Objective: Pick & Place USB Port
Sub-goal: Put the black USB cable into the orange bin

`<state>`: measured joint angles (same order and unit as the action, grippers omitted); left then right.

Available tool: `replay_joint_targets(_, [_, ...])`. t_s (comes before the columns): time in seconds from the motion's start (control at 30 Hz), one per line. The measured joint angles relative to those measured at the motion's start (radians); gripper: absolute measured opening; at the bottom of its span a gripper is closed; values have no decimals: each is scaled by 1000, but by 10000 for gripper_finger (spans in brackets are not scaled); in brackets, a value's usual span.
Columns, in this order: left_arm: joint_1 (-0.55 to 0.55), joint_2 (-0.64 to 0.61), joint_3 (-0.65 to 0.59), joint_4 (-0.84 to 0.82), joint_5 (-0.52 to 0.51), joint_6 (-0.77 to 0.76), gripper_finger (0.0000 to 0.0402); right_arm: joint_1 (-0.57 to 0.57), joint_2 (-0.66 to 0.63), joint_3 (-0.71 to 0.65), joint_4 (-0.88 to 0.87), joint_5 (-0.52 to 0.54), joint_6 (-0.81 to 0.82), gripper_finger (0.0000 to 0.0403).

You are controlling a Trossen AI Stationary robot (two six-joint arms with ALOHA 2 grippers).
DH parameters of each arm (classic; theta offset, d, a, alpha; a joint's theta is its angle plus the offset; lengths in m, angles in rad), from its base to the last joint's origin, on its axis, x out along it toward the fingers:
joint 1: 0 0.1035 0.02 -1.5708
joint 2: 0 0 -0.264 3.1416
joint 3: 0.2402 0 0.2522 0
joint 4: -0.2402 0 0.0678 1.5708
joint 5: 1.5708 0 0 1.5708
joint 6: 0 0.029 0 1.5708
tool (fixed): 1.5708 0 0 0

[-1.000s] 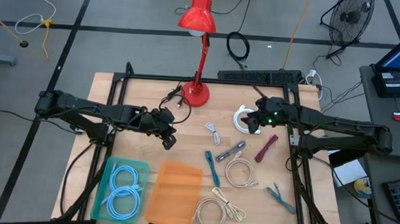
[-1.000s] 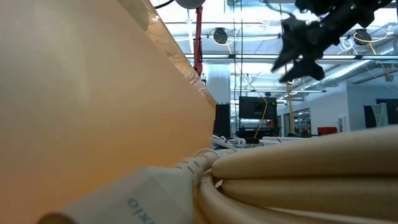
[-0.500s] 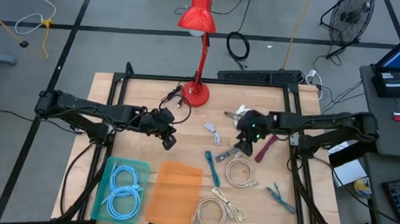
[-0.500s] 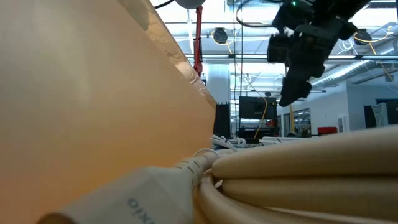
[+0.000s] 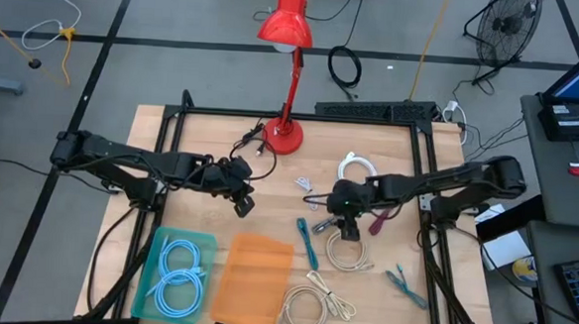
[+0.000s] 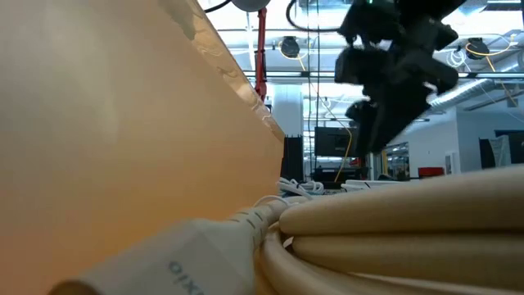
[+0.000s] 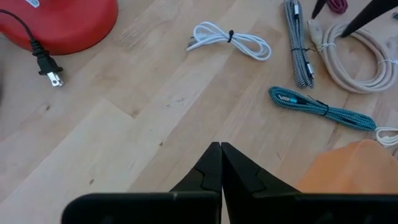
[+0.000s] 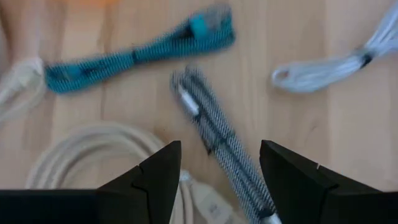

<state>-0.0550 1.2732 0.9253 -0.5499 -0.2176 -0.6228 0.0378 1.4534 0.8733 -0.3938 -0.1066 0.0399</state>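
Note:
My right gripper [image 5: 343,210] [image 8: 221,146] hangs open over the table's middle. It points down at a grey braided USB cable [image 8: 214,134] [image 5: 328,224], its fingers standing on either side of the cable and above it without touching. The low view shows this gripper [image 6: 385,78] a little above the table. A teal braided cable [image 8: 137,50] [image 5: 307,242] and a small white cable [image 8: 336,68] [image 5: 306,186] lie flat nearby. My left gripper [image 5: 244,201] [image 7: 219,155] is shut and waits left of centre, holding nothing.
A blue bin with blue cables [image 5: 174,275] and an orange tray [image 5: 252,279] sit at the near left. Beige cable coils [image 5: 349,249] [image 5: 307,307], a maroon cable [image 5: 384,215], a white coil [image 5: 357,166] and the red lamp's base [image 5: 283,134] surround the work spot.
My right gripper has swung from over the white coil just right of the middle toward the table's left and near edge. It has ended over the grey braided cable and come nearer the low camera. Its arm has reached out. No cable has moved.

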Motion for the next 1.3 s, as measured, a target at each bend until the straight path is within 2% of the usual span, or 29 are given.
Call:
replay_joint_targets(0.2, [-13, 0, 0, 0, 0, -2, 2, 17, 61, -1, 22, 7, -1, 208])
replay_joint_targets(0.57, [-13, 0, 0, 0, 0, -11, 5, 17, 83, -1, 46, 105, -60, 208])
replay_joint_targets(1.03, [-13, 0, 0, 0, -1, -15, 5, 23, 83, -5, 50, 106, -82, 208])
replay_joint_targets(1.3, [-13, 0, 0, 0, -1, -19, 4, 21, 83, -83, 83, 106, -34, 208])
